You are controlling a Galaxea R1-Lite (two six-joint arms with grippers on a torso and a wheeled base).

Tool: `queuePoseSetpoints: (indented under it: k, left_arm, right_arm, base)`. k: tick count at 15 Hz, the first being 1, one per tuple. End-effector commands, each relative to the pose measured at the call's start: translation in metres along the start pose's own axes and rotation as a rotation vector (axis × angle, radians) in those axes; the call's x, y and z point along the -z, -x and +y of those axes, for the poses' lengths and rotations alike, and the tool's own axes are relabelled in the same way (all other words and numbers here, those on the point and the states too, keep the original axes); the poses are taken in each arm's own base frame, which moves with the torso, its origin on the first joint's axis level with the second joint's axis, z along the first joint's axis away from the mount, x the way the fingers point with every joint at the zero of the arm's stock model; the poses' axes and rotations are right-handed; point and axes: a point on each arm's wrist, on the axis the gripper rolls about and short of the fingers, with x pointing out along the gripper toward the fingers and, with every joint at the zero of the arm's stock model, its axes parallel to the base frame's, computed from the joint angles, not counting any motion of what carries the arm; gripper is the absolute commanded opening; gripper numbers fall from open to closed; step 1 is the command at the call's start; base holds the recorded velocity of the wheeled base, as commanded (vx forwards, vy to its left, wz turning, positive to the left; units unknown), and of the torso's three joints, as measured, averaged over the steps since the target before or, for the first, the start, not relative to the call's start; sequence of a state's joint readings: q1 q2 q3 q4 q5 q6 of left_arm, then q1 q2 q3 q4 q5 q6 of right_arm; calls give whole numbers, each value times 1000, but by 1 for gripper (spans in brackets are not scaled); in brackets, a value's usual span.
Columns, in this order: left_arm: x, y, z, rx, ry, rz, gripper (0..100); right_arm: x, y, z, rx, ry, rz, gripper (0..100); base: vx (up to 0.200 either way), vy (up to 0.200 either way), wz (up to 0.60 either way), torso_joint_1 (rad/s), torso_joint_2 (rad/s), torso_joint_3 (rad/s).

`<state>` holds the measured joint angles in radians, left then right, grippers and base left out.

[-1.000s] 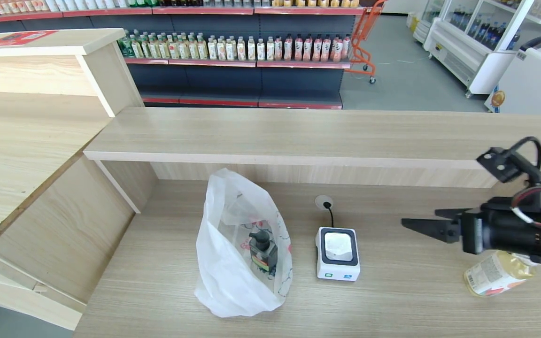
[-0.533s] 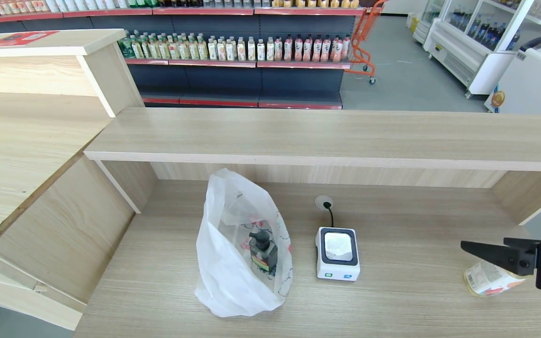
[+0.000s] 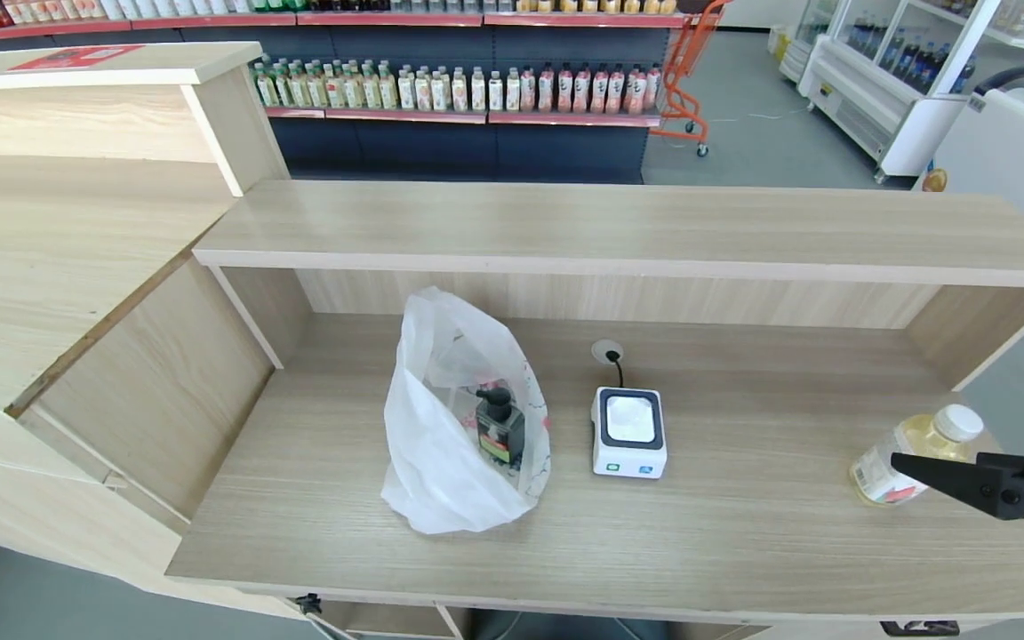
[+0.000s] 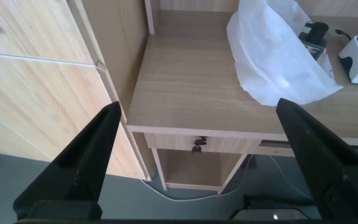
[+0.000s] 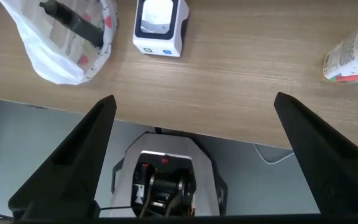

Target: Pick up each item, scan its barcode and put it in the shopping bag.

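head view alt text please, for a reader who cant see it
A white shopping bag stands open on a wooden counter, with a dark pump bottle inside and a barcode scanner to its right. At the counter's right end a yellow bottle stands upright, the right gripper close by it.

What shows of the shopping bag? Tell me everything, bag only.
The shopping bag is thin, white, translucent plastic, crinkled, with some red print near its rim. It slumps upright on the wooden counter, mouth open, left of the barcode scanner and apart from it. A dark pump bottle stands inside. Nothing else touches it.
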<state>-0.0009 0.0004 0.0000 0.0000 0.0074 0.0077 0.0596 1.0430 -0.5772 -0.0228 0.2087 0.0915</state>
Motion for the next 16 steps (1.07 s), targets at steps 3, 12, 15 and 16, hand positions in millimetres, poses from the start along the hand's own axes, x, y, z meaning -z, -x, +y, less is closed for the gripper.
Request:
queuePoseSetpoints:
  k: [3,12,15,16]
  left_arm:
    - [0,0,0,0,-3,0,100]
    - [0,0,0,-1,-3,0,100]
    - [0,0,0,-1,-5,0,100]
    - [0,0,0,-3,-5,0,100]
  right_arm:
    - [1,-1,-5,34,-10,5,100]
    - [12,-3,-15,209,-14,37,100]
    - [17,-3,-16,260,-6,104,100]
    - [18,-3,-17,272,1,110,100]
  base:
    - [0,0,0,0,0,0]
    - [0,-200,0,6,6,3]
    - [0,-200,0,2,4,4]
    - [0,-200,0,2,2,2]
